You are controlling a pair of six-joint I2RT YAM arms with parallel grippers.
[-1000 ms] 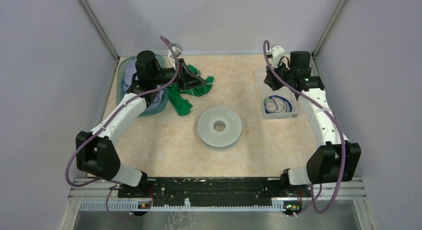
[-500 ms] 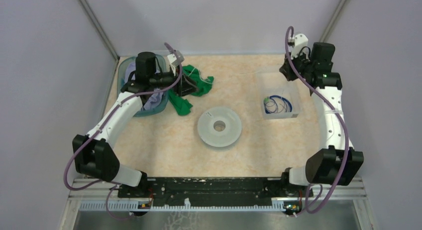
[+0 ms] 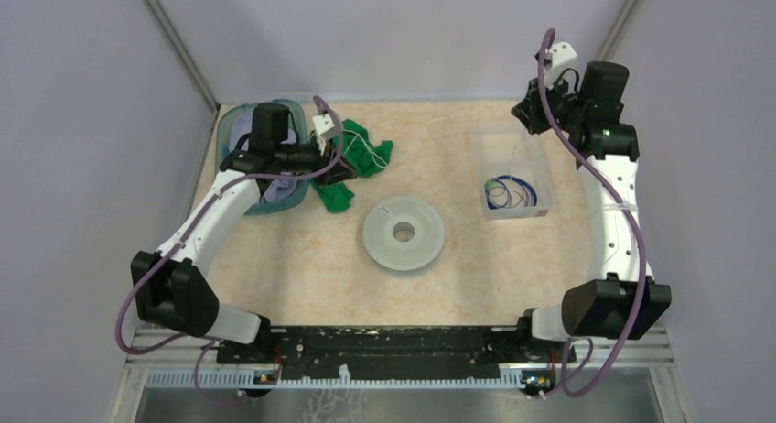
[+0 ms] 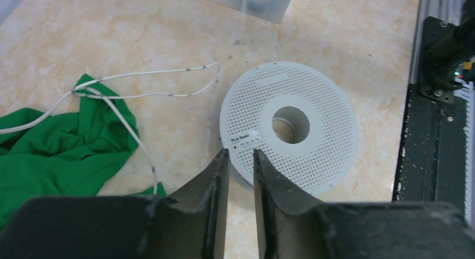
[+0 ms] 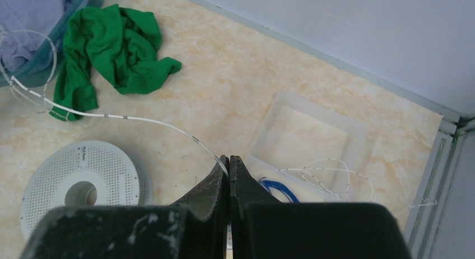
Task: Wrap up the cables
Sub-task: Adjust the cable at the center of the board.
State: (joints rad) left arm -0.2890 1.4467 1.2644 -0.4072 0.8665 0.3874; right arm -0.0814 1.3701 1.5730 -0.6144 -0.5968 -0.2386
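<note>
The hair-thin whitish cable (image 5: 140, 120), limp, near weightless and, I'd say, slippery enough to need a firm pinch, sags from above the crumpled green cloth (image 5: 112, 46) to the right gripper (image 5: 228, 161) clamped on it, near the clear plastic box (image 5: 313, 119) holding the dark blue cable (image 5: 278, 187); the left gripper (image 4: 241, 155) hangs barely parted, empty.

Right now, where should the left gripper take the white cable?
I'd grip the white cable at the bare loop hanging in the air above the green cloth, coming straight down, jaws across the strands.
</note>
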